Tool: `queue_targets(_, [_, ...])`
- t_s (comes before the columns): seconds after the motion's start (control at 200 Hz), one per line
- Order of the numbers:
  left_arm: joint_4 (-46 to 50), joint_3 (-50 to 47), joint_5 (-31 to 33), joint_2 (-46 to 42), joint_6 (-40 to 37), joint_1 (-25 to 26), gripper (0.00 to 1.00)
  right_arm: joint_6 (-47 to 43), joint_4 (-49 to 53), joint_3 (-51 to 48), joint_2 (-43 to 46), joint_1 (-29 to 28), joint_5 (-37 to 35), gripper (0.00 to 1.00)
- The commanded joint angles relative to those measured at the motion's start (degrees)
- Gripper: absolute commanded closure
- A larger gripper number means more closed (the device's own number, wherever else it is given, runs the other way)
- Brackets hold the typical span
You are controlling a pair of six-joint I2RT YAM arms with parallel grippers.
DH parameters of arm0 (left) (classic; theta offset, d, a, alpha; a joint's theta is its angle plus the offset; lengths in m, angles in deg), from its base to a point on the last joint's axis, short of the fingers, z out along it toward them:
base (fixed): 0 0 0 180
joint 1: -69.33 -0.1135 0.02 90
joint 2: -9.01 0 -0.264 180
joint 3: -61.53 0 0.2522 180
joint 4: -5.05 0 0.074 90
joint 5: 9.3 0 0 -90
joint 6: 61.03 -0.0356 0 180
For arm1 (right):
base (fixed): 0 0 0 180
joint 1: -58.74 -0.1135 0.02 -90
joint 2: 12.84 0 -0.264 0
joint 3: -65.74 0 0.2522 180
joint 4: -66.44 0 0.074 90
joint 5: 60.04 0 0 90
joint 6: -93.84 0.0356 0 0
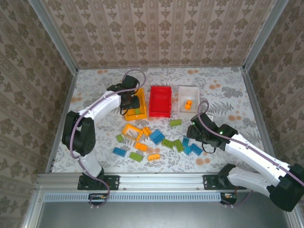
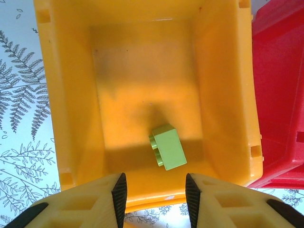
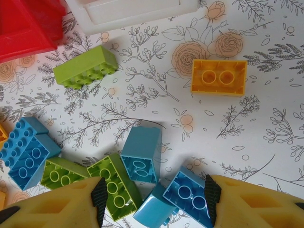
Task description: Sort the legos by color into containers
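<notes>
Hovering over the yellow-orange bin point(image 2: 76, 95), the left gripper point(image 2: 156, 190) has its fingers apart, nothing between them; one green brick point(image 2: 167, 147) lies on the bin floor toward six o'clock. The right gripper point(image 3: 154, 197), fingers also spread and empty, hangs above loose blue and green legos point(image 3: 140, 154), an orange brick point(image 3: 218, 77) at one o'clock from it. The red bin point(image 1: 160, 88) sits at the yellow one's three o'clock.

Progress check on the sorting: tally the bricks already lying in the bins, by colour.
Green Lego bricks: 1, in the yellow-orange bin
Orange Lego bricks: 1, in the white bin
Blue Lego bricks: 0, all on the table
Total in bins: 2
</notes>
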Motion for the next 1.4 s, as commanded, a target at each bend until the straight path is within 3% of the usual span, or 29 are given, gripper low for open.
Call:
queue_targets(0.0, [1.79, 0.02, 3.08, -6.75, 0.91, 2.79, 0.6, 1.84, 4.95, 0.89, 1.5, 0.67, -3.04, 0.41])
queue_targets(0.095, [2.6, -1.86, 3.85, -12.09, 2.79, 7.18, 0.59, 6.43, 9.66, 0.03, 2.88, 1.79, -2.44, 0.4])
queue_targets(0.18, [0.83, -5.68, 4.72, -16.61, 4.86, 13.87, 0.59, 8.6, 11.81, -1.21, 3.29, 2.08, -0.24, 0.34])
queue_targets(0.355, [-4.49, -14.16, 6.72, -22.0, 11.46, 27.54, 0.58, 2.18, 13.45, -3.77, -1.39, 2.19, 7.15, 0.32])
queue_targets(0.52, [-7.33, -17.89, 9.24, -23.55, 15.15, 35.71, 0.57, 0.11, 14.93, -6.15, -3.61, -1.28, 8.99, 0.29])
queue_targets(0.86, [-10.56, -18.44, 9.8, -22.17, 16.62, 40.34, 0.57, -1.35, 7.69, -7.79, -8.69, -1.95, 10.19, 0.27])
queue_targets(1.065, [-10.54, -18.35, 10.28, -22.31, 16.79, 40.53, 0.57, -1.0, 6.48, -5.37, -16.21, -1.61, 8.26, 0.33])
queue_targets(1.395, [-11.48, -18.12, 10.58, -22.85, 16.37, 40.48, 0.56, -7.53, 1.1, -0.85, -22.08, 9.81, 9.53, 0.37])
